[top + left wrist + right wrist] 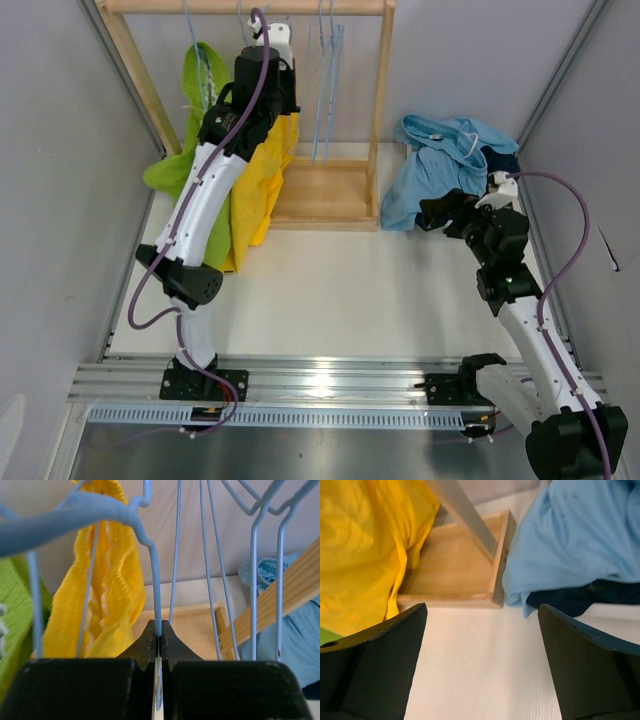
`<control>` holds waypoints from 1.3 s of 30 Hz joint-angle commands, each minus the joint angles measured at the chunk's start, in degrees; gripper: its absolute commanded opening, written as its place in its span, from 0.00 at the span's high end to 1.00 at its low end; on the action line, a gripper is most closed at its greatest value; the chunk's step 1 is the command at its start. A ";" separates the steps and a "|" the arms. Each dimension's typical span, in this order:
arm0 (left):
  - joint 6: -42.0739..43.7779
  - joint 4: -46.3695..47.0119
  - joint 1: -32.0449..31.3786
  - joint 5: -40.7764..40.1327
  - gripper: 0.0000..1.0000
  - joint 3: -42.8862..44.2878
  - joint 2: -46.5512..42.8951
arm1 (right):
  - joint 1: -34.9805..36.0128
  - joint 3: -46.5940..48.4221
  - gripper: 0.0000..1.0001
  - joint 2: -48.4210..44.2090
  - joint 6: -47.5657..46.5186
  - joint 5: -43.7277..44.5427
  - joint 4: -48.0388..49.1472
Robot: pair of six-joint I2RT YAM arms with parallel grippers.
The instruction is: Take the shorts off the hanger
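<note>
Yellow shorts (268, 180) hang from a light blue wire hanger (155, 580) on the wooden rack. Lime green shorts (200, 110) hang to their left. My left gripper (159, 640) is up at the rail (268, 42) and shut on an empty hanger's wire; the yellow waistband (117, 595) hangs just left of it. Light blue shorts (440, 165) lie in a heap on the table at the right, over navy shorts (503, 160). My right gripper (482, 645) is open and empty above the bare table, near the heap (580, 535). The patterned shorts are out of view.
The wooden rack has a top rail (245, 7), a right post (382, 100) and a base tray (455, 565). Several empty blue hangers (328, 80) hang right of my left gripper. Grey walls close in both sides; a metal rail (320, 375) runs along the near edge.
</note>
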 commanded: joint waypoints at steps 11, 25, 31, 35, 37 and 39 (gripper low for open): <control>-1.22 25.80 0.32 3.84 0.99 3.48 5.55 | 11.49 -6.82 0.01 -1.56 0.00 5.00 -1.64; -5.43 28.01 4.10 11.31 0.91 7.79 15.05 | 17.47 -7.52 0.01 -1.39 0.09 6.85 -1.20; -4.21 26.34 4.28 11.85 0.62 5.95 14.62 | 19.23 -7.70 0.01 -0.68 0.44 7.29 -0.76; -3.23 24.84 4.28 11.58 0.50 3.32 12.33 | 21.42 -7.52 0.01 -0.24 0.79 9.48 -0.67; -3.32 23.53 4.28 12.11 0.40 1.82 9.97 | 22.04 -7.35 0.01 -0.24 0.79 10.01 -0.76; -3.41 22.48 4.19 12.63 0.40 -1.59 7.77 | 23.09 -7.17 0.01 -0.33 0.97 10.80 -0.94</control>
